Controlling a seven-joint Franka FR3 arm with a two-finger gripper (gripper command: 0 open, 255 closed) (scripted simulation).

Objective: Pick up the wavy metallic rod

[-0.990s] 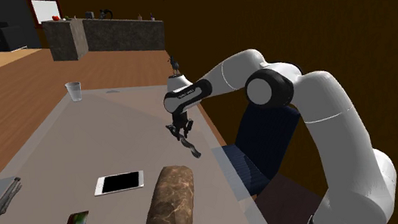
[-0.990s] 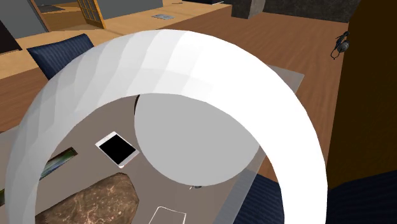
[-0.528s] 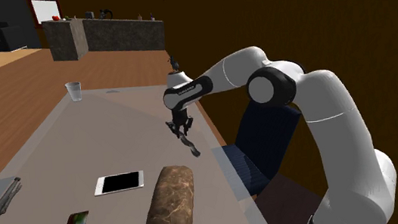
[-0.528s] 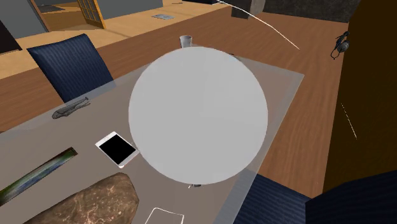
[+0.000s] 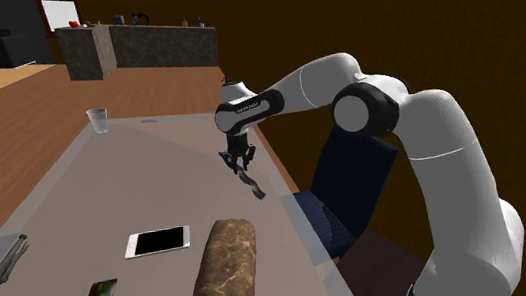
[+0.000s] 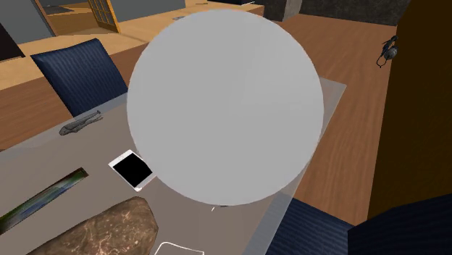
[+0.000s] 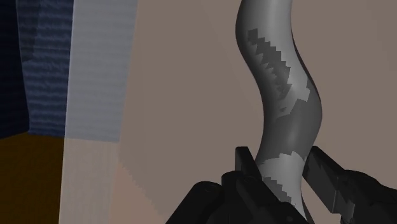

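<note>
hand (image 5: 238, 157) pinches the rod (image 5: 251, 182) by its upper end, a finger pressed to each side, so the wavy grey length hangs slanting below it. the rod looks clear of the counter (image 5: 144, 185), close to the edge by the blue chair (image 5: 355, 178) and well apart from the phone (image 5: 157, 242) and the brown loaf (image 5: 226, 272). held by one end, the long part is free to swing, so i'd guess a slow, steady lift suits it. the pick-up looks nearly done.
</note>
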